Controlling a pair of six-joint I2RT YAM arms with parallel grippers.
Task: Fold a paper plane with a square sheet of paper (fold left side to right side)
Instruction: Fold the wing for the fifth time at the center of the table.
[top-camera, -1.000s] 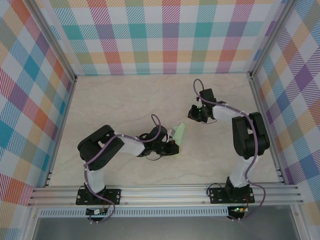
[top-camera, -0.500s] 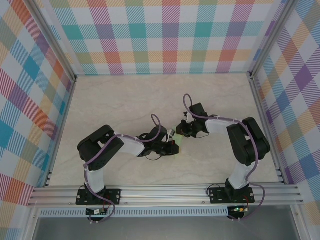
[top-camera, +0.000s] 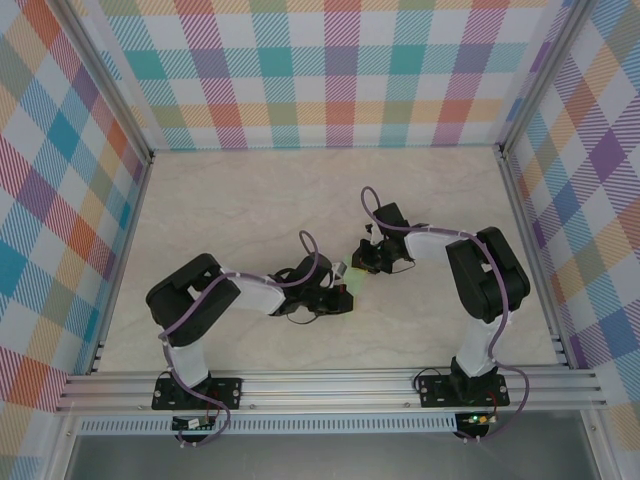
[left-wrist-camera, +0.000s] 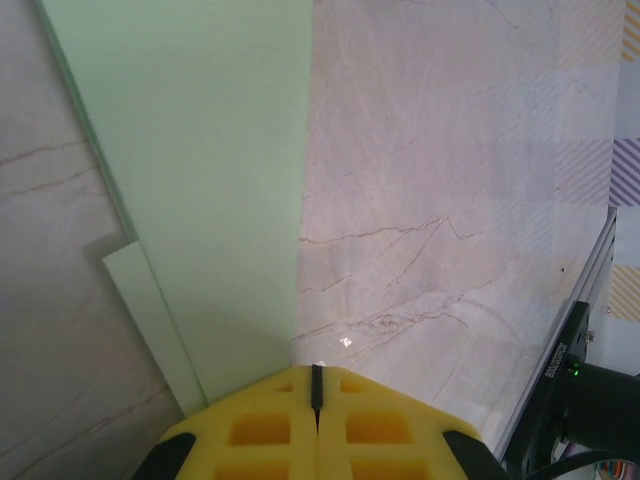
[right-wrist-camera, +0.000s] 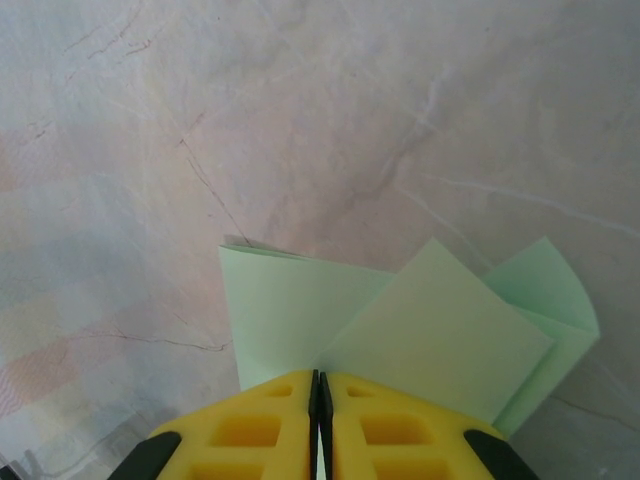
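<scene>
The square sheet of paper (top-camera: 353, 281), pale mint green and folded into a narrow strip, lies on the table's middle between both grippers. My left gripper (top-camera: 343, 297) is shut, its yellow pads (left-wrist-camera: 270, 420) over the strip's near end (left-wrist-camera: 200, 150); a second layer peeks out at the left edge. My right gripper (top-camera: 362, 264) is slightly open, its tips (right-wrist-camera: 318, 375) resting on the paper's far end (right-wrist-camera: 290, 310), where an upper flap (right-wrist-camera: 440, 330) lies askew over the lower layer. Nothing shows clamped between either pair of jaws.
The marble-patterned table (top-camera: 250, 200) is walled by checked panels on three sides. An aluminium rail (top-camera: 330, 385) runs along the near edge. A black bracket with a green light (left-wrist-camera: 580, 395) stands at the table's edge in the left wrist view.
My right arm has swung in from the back right and come down on the paper's far end. The left arm has shifted slightly left. Most of the paper is now covered by the grippers.
</scene>
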